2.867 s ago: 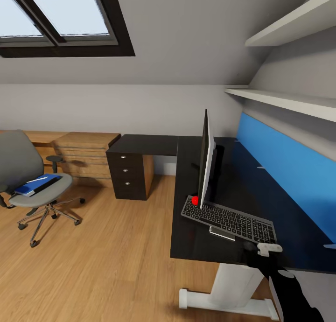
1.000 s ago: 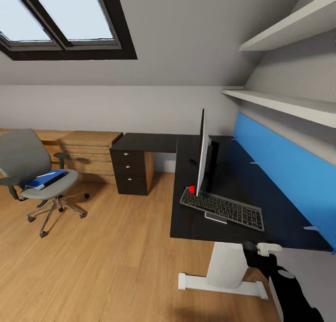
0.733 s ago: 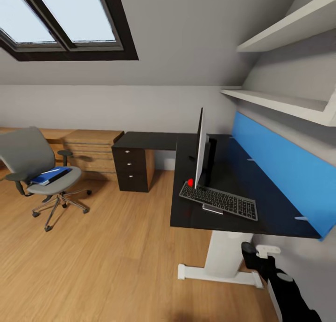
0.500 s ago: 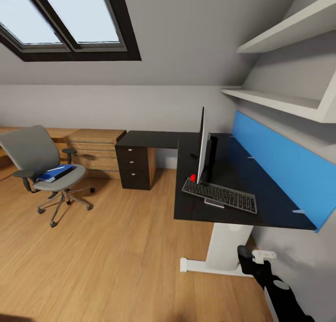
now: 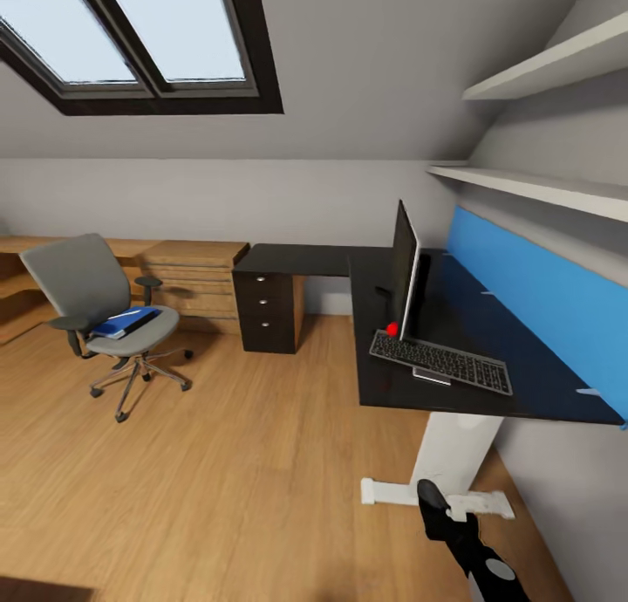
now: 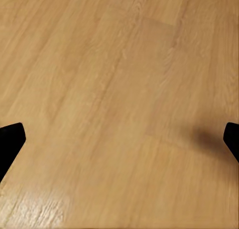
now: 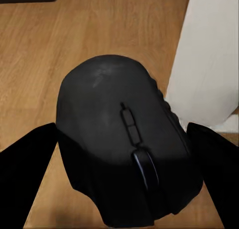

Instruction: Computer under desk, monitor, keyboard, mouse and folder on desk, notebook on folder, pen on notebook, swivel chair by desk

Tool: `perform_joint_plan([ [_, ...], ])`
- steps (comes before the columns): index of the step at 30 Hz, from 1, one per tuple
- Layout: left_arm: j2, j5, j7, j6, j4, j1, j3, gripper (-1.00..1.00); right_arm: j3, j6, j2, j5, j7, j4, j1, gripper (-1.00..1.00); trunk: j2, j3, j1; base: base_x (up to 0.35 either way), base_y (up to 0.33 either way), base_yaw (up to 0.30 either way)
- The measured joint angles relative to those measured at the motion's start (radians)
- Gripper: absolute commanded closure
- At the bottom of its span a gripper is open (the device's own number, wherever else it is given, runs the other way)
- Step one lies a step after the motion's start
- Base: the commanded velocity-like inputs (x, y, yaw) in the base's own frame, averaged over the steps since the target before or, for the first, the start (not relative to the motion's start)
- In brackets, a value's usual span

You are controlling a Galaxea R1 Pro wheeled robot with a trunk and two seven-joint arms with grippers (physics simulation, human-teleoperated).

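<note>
The desk (image 5: 384,384) stands at the right with the monitor (image 5: 404,266) edge-on upon it. The keyboard (image 5: 440,362) lies at the monitor's foot, resting on a flat grey item. At the left, apart from the desk, is the swivel chair (image 5: 87,288); the blue folder (image 5: 122,323) lies on its seat with the white pen (image 5: 133,312) on top. My right gripper (image 7: 124,174) is shut on the black mouse (image 7: 109,114), held up in the air in front of the desk's white leg (image 5: 453,445). My left gripper (image 6: 119,144) hangs open over bare floor. I cannot make out the computer or the notebook.
A light wooden drawer unit (image 5: 196,275) and a black drawer block (image 5: 266,310) line the back wall. White shelves (image 5: 541,188) run above the blue back panel (image 5: 532,297). Wooden floor (image 5: 235,462) stretches between chair and desk.
The camera has pulled back from the desk and turned, so desk and chair look smaller. My right arm, with the mouse, is still held up at about the same height.
</note>
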Motion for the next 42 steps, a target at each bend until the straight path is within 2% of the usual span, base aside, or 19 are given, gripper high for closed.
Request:
perform_joint_plan([
  [4, 0.001, 0.000, 0.000, 0.000, 0.001, 0.000, 0.000, -1.00, 0.000, -0.027, 0.000, 0.001, 0.000, 0.073, 0.000, 1.00, 0.000, 0.000, 0.000, -0.001, 0.335, 0.000],
  [6, 0.001, 0.001, 0.000, 0.000, 0.001, 0.000, 0.000, -1.00, 0.001, -0.069, 0.003, 0.002, -0.002, 0.105, 0.000, 1.00, 0.000, 0.000, 0.000, 0.000, 0.331, 0.000],
  [10, 0.001, 0.002, 0.000, 0.001, 0.002, 0.000, 0.000, -1.00, 0.002, -0.087, 0.004, 0.002, -0.002, 0.134, 0.000, 1.00, 0.000, 0.000, 0.000, 0.008, 0.287, 0.009],
  [11, 0.001, 0.003, 0.000, 0.001, 0.003, 0.000, 0.000, -1.00, 0.001, -0.096, 0.030, 0.002, -0.070, 0.154, 0.000, 1.00, 0.000, 0.000, 0.000, 0.046, 0.316, 0.064],
  [12, 0.001, 0.003, 0.000, 0.002, 0.003, 0.000, 0.000, -1.00, 0.000, -0.099, 0.036, 0.001, -0.091, 0.157, 0.000, 1.00, 0.000, 0.000, 0.000, 0.078, 0.320, 0.151],
  [13, -0.001, 0.003, 0.000, 0.002, 0.003, 0.000, -0.001, -1.00, 0.002, -0.118, 0.051, 0.003, -0.148, 0.172, 0.000, 1.00, 0.000, 0.000, 0.000, 0.086, 0.321, 0.172],
  [15, -0.001, 0.002, 0.000, 0.002, 0.003, 0.000, -0.002, -1.00, 0.002, -0.156, 0.063, 0.003, -0.193, 0.197, 0.000, 1.00, 0.000, 0.000, 0.000, 0.067, 0.325, 0.207],
  [19, -0.002, 0.002, 0.000, 0.002, 0.003, 0.000, -0.003, -1.00, 0.002, -0.265, 0.072, 0.001, -0.231, 0.247, 0.000, 1.00, 0.000, 0.000, 0.000, 0.025, 0.334, 0.236],
  [21, -0.002, 0.002, 0.000, 0.002, 0.003, 0.000, -0.003, -1.00, 0.002, -0.305, 0.073, 0.000, -0.238, 0.259, -0.001, 1.00, 0.000, -0.001, 0.000, 0.009, 0.337, 0.242],
  [26, -0.002, 0.000, 0.000, 0.002, 0.003, 0.000, -0.003, -1.00, 0.000, -0.342, 0.073, 0.000, -0.244, 0.269, 0.000, 1.00, 0.000, -0.002, 0.000, 0.085, 0.325, 0.126],
  [34, -0.002, -0.001, 0.000, 0.003, 0.003, 0.000, -0.003, -1.00, 0.000, -0.351, 0.073, 0.000, -0.245, 0.272, 0.000, 1.00, 0.000, -0.003, -0.001, 0.254, 0.218, 0.016],
  [42, -0.002, -0.001, 0.000, 0.002, 0.005, 0.000, -0.003, -1.00, 0.001, -0.351, 0.074, 0.001, -0.245, 0.272, 0.000, 1.00, 0.000, -0.003, -0.001, 0.326, 0.046, 0.001],
])
